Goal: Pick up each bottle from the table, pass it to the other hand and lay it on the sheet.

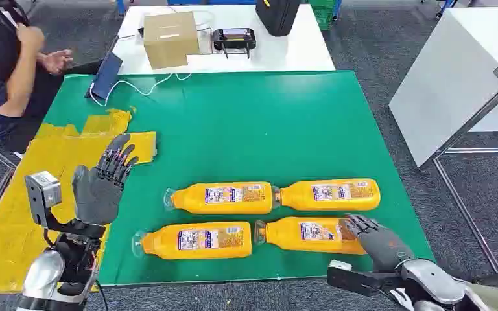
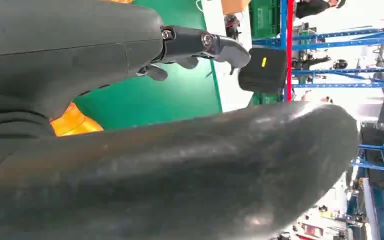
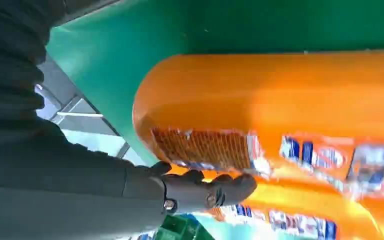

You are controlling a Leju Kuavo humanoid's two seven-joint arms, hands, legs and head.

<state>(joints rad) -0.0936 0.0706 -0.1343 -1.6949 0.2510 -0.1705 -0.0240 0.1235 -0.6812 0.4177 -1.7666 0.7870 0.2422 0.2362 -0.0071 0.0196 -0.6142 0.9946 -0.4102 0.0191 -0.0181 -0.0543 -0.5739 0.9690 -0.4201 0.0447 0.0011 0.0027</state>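
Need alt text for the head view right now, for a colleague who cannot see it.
Four orange bottles lie in two rows on a green table; the right hand rests on the near-right bottle. The left hand is raised, fingers apart, above the yellow sheet.

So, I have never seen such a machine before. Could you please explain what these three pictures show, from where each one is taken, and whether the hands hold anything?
This is a humanoid robot with two arms and many-fingered hands. The wide picture is from its head, looking down at a green table. Four orange bottles lie there on their sides in two rows, beside a yellow sheet. The left hand is raised and open, holding nothing. The right hand rests on the near right bottle; whether it grips it yet is unclear. The other two pictures come from cameras at the wrists, so they look turned. A person sits at the far left.
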